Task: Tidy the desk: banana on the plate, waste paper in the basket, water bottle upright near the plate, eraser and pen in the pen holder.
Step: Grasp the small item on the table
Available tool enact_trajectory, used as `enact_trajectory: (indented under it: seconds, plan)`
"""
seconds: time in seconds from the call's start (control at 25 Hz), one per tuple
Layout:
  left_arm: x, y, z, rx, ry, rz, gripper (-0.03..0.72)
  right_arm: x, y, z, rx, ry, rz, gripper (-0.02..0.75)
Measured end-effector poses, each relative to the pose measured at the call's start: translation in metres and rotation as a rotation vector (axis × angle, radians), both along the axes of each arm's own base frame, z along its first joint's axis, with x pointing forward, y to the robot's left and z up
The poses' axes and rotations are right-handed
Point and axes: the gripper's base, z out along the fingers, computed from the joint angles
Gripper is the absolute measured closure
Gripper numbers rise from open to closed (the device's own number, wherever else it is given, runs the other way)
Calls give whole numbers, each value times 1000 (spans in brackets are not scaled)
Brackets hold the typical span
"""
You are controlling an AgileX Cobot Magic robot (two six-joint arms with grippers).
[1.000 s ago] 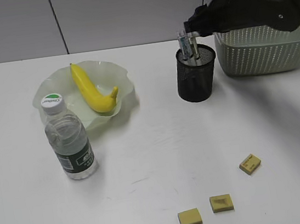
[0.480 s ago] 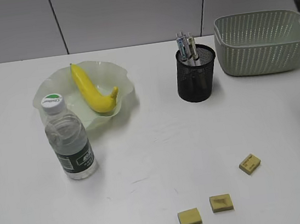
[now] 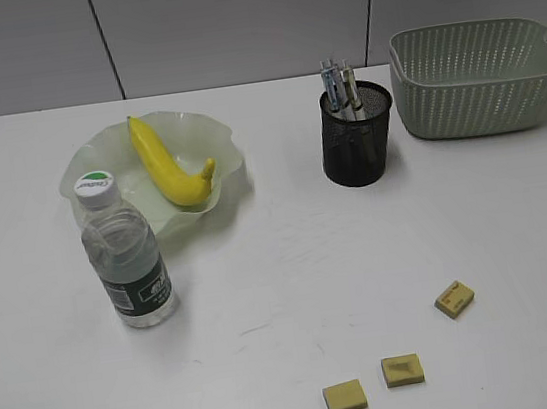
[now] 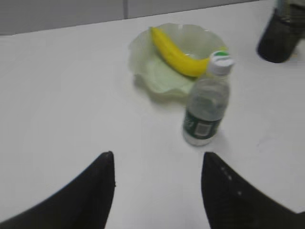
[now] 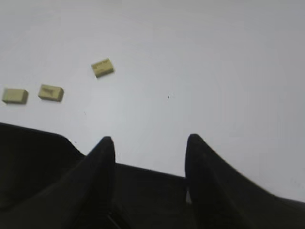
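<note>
The banana (image 3: 169,161) lies on the pale-green plate (image 3: 95,152); both also show in the left wrist view, banana (image 4: 175,53) on plate (image 4: 157,78). The water bottle (image 3: 126,256) stands upright in front of the plate, also in the left wrist view (image 4: 205,107). The black mesh pen holder (image 3: 357,135) holds pens (image 3: 339,85). Three yellow erasers lie at the desk's front right: (image 3: 345,398), (image 3: 403,370), (image 3: 454,299); they also show in the right wrist view, for example one eraser (image 5: 102,67). The basket (image 3: 479,77) stands at the back right. No waste paper is in view. My left gripper (image 4: 157,160) is open and empty. My right gripper (image 5: 150,143) is open and empty. Neither arm shows in the exterior view.
The white desk (image 3: 291,263) runs back to a grey panelled wall. A dark edge (image 5: 38,157) fills the bottom of the right wrist view.
The right arm, which was over the pen holder and basket a second ago, has drawn back out of the exterior view. The objects have not moved.
</note>
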Motion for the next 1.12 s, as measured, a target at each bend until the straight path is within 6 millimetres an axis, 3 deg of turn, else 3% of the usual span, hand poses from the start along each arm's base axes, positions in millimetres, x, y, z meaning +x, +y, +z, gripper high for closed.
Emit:
enact_trajectory:
  seconds: [0.12, 0.32, 0.44, 0.52, 0.64, 0.8, 0.92, 1.12]
  plan:
    - [38, -22, 11, -22, 0, -179, 253, -21, -4, -14, 53, -90, 16, 380]
    - [115, -60, 20, 18, 49, -434, 253, -20, -3, -21, 67, -100, 22, 402]
    - [151, -98, 16, 77, 110, -578, 253, -16, -1, -20, 85, -145, 22, 405]
    - [168, -136, 6, 144, 152, -700, 253, -12, 0, -21, 95, -177, 22, 407]
    - [176, -196, -18, 286, 225, -853, 253, -9, 1, -23, 99, -185, 23, 407]
    - [165, -263, -68, 510, 321, -1032, 253, -9, 1, -22, 102, -196, 23, 407]
    - [151, -289, -110, 607, 414, -1114, 246, -9, 1, -22, 103, -197, 23, 407]
    - [140, -305, -160, 682, 526, -1165, 241, -9, 1, -22, 103, -197, 23, 407]
